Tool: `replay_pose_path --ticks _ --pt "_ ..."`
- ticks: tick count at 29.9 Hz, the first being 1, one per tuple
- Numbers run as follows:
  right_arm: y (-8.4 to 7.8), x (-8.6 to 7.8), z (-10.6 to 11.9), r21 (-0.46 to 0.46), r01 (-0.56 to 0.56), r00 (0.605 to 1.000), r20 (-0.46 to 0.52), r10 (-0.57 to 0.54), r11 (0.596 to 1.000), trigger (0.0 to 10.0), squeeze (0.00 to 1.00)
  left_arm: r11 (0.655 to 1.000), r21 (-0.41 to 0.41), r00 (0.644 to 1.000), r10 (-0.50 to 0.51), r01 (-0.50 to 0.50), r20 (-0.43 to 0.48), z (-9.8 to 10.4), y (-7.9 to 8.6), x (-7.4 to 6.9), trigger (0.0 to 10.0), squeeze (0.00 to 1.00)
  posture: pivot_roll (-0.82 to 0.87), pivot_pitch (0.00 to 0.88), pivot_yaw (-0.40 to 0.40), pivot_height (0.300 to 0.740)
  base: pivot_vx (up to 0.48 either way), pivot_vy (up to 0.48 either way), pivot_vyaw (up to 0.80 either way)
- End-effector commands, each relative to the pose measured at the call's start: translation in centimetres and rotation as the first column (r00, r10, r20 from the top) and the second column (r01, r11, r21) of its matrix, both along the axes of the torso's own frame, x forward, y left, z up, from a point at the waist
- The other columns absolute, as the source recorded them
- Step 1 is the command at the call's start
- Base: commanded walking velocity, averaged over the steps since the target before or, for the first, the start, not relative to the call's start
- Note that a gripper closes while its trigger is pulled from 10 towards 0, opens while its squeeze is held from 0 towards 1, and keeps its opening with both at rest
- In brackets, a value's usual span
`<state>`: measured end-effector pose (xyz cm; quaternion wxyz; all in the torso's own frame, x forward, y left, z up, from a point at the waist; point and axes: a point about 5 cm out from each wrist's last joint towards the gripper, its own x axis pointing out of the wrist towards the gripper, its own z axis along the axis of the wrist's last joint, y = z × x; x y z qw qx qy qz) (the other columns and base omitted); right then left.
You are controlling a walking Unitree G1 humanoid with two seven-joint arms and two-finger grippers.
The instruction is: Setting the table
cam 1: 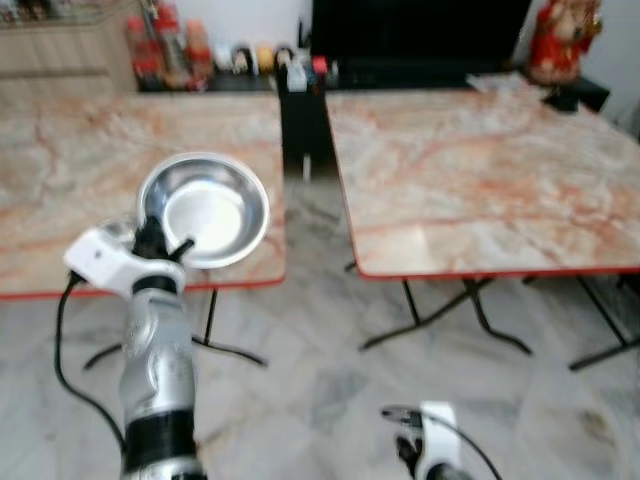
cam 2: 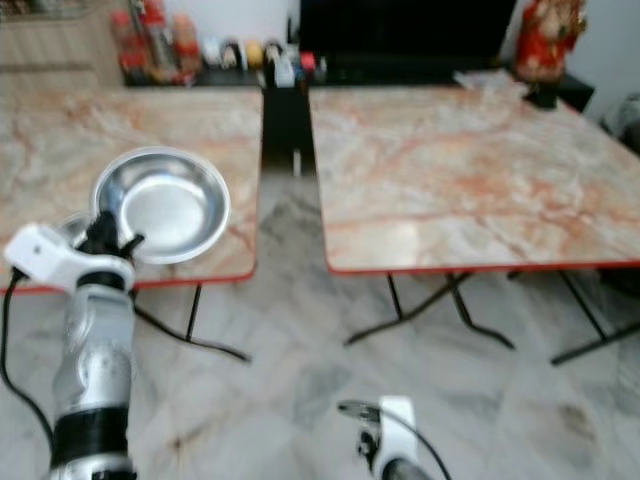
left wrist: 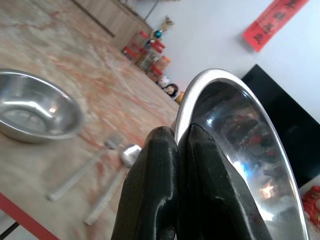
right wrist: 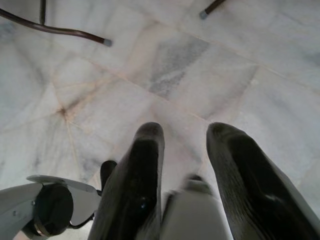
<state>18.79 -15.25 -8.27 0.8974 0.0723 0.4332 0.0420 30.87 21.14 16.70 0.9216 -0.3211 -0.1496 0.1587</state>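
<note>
A shiny steel plate point(cam 1: 205, 210) is held up by its rim over the front right corner of the left marble table point(cam 1: 60, 150). My left gripper point(left wrist: 175, 145) is shut on that rim, the plate point(left wrist: 235, 135) tilted beside its fingers. On the same table, in the left wrist view, lie a steel bowl point(left wrist: 35, 107), a fork point(left wrist: 80, 172) and a spoon point(left wrist: 112, 185). My right gripper point(right wrist: 185, 145) hangs low over the floor tiles, open, with nothing between its fingers.
A second marble table point(cam 1: 480, 170) with a red edge stands to the right, across a narrow gap. Folding legs point(cam 1: 440, 315) spread beneath it. Behind are a black screen point(cam 1: 420, 35), jars point(cam 1: 165, 45) and a red figurine point(cam 1: 565, 40).
</note>
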Motion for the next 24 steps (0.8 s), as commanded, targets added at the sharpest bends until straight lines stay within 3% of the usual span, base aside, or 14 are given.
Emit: replay_pose_path --ticks 1,6,13,18,24 --pt "-0.8 0.0 0.0 -0.019 0.014 1.000 0.002 -0.014 1.000 10.0 0.00 0.999 -0.004 0.999 -0.034 0.034 0.014 0.4 -0.8 0.3 10.0 0.00 -0.05 0.000 0.019 0.740 0.000 -0.360 0.00" --pt "-0.7 0.0 0.0 -0.015 0.015 1.000 0.001 -0.015 1.000 10.0 0.00 0.992 0.096 0.992 -0.077 0.086 -0.100 -1.0 -1.5 0.4 10.0 0.00 -0.04 0.000 0.017 0.740 0.000 -0.072 0.00" --pt "-0.8 0.1 0.1 -0.022 0.008 1.000 0.007 -0.008 1.000 10.0 0.00 0.987 0.123 0.992 -0.096 0.106 -0.086 -0.9 -2.2 0.1 10.0 0.00 -0.04 0.000 0.014 0.740 0.000 0.000 0.00" --pt "-0.8 0.2 0.2 -0.049 -0.026 0.999 0.025 0.027 0.998 10.0 0.00 0.979 0.148 0.988 -0.126 0.138 -0.084 -0.6 -3.0 0.4 10.0 0.00 -0.05 0.000 0.017 0.740 0.314 0.000 0.22" --pt "-0.9 0.1 0.1 -0.032 0.013 1.000 0.013 -0.013 0.999 10.0 0.00 0.977 0.149 0.986 -0.144 0.155 -0.083 -0.6 -3.3 0.5 10.0 0.00 -0.06 0.000 0.025 0.740 0.364 0.000 0.24"
